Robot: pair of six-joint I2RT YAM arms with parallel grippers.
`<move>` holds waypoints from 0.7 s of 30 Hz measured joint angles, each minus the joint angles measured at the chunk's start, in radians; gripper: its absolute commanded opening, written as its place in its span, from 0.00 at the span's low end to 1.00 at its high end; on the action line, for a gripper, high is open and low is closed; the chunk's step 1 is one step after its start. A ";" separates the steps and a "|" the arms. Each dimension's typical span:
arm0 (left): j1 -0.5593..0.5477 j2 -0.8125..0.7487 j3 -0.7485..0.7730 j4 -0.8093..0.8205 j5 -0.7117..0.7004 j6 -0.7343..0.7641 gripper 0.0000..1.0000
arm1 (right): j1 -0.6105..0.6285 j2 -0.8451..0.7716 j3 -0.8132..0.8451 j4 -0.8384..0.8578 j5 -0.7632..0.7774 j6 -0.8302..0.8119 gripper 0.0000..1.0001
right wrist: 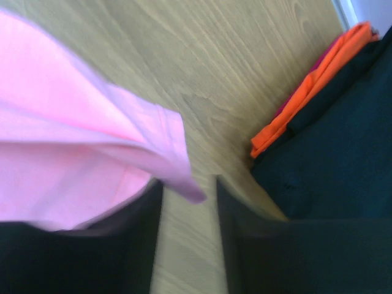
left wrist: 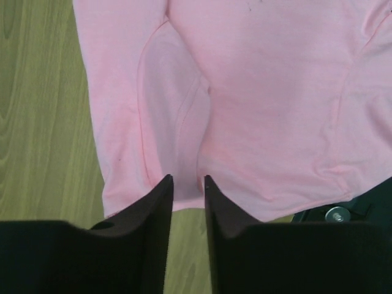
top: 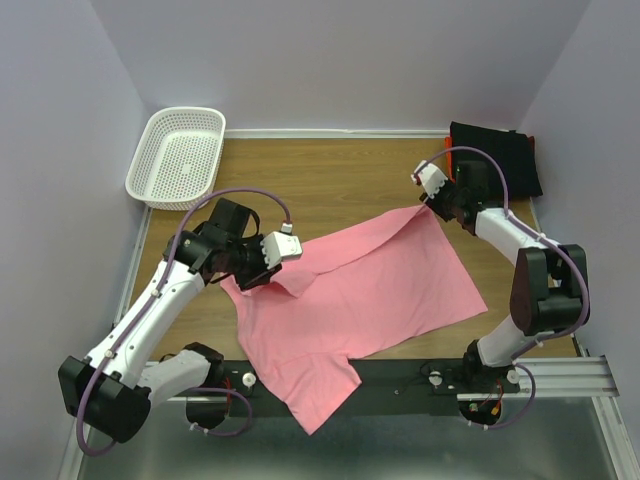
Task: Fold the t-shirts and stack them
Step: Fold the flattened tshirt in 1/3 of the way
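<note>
Nearest, the pink t-shirt (top: 370, 290) sprawls mid-frame on the bench (top: 330, 170), a sleeve off the lower edge, spread for folding. The left hand (left wrist: 187, 179) at its sleeve and the right hand (right wrist: 188, 181) at its upper-right corner are both narrowly parted, seemingly gripping nothing. The black t-shirt (top: 505, 155) and orange-red t-shirt (right wrist: 312, 79) sit stacked upper right.

Three t-shirts are in view. One pink t-shirt (top: 370, 290) lies spread at the centre of the top view. One black t-shirt (top: 505, 155) sits at the upper right. One orange-red t-shirt (right wrist: 318, 79) shows only as an edge along the black one, at the upper right of the right wrist view. There is one white basket (top: 150, 140) at the upper left, and one table (top: 330, 175). There are two arms, each with one end effector: the left end effector (left wrist: 185, 180) and the right end effector (right wrist: 187, 190). Each has two fingers, making four fingers in all.
</note>
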 measured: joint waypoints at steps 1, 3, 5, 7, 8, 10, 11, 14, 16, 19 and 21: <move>0.000 0.000 0.002 -0.006 0.001 0.002 0.41 | 0.000 -0.002 -0.003 -0.003 0.000 -0.011 0.64; 0.000 0.000 0.015 -0.018 0.000 0.006 0.42 | -0.003 -0.014 -0.017 -0.015 0.000 -0.022 0.68; 0.000 -0.002 0.025 -0.020 -0.002 0.006 0.42 | -0.009 -0.039 -0.031 -0.032 -0.001 -0.030 0.69; 0.001 -0.005 0.036 -0.022 -0.007 0.005 0.42 | -0.013 -0.061 -0.029 -0.053 -0.007 -0.036 0.68; 0.003 -0.007 0.038 -0.021 -0.008 0.005 0.42 | -0.013 -0.069 -0.026 -0.061 -0.009 -0.036 0.68; 0.016 -0.009 0.039 -0.014 -0.011 0.002 0.42 | -0.013 -0.073 -0.005 -0.093 -0.018 -0.030 0.64; 0.024 -0.009 0.039 -0.008 -0.015 0.001 0.42 | -0.013 -0.071 0.016 -0.114 -0.024 -0.021 0.62; 0.104 0.014 0.039 0.030 -0.025 -0.002 0.39 | -0.013 -0.036 0.126 -0.195 -0.062 0.016 0.47; 0.160 0.046 0.039 0.063 -0.036 -0.007 0.32 | -0.005 0.002 0.189 -0.219 -0.073 0.040 0.44; 0.222 0.151 0.039 0.126 -0.097 -0.022 0.27 | 0.025 0.078 0.254 -0.238 -0.072 0.076 0.40; 0.233 0.238 0.035 0.169 -0.137 -0.030 0.24 | 0.057 0.126 0.262 -0.256 -0.071 0.098 0.38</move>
